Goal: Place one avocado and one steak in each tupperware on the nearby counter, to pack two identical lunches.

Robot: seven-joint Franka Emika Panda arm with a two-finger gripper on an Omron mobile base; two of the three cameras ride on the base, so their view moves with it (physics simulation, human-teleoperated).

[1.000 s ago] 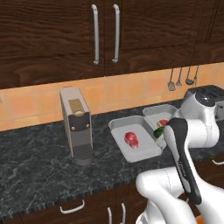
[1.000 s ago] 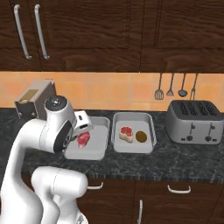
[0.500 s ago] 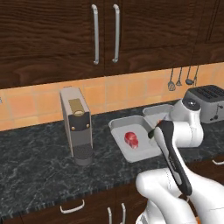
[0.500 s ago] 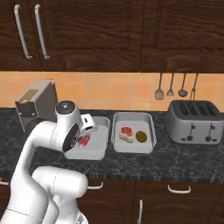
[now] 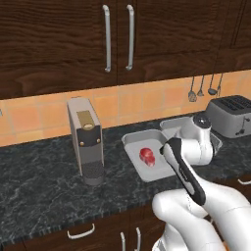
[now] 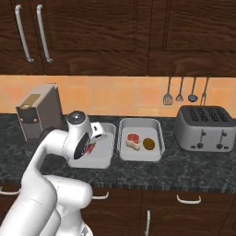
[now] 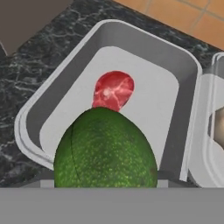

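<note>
Avocado (image 7: 105, 151) sits clamped in the gripper, still hanging over the left tupperware (image 7: 183, 65). A steak (image 7: 113, 91) lies at twelve o'clock of it. That tray lacks only this fruit; the right one already holds both, so the job looks nearly done.

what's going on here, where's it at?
The arm is carrying an avocado above the left tupperware, which already holds one steak. The right tupperware already has a steak and an avocado. Setting this avocado down would complete the second lunch. All of it sits on the counter.
</note>
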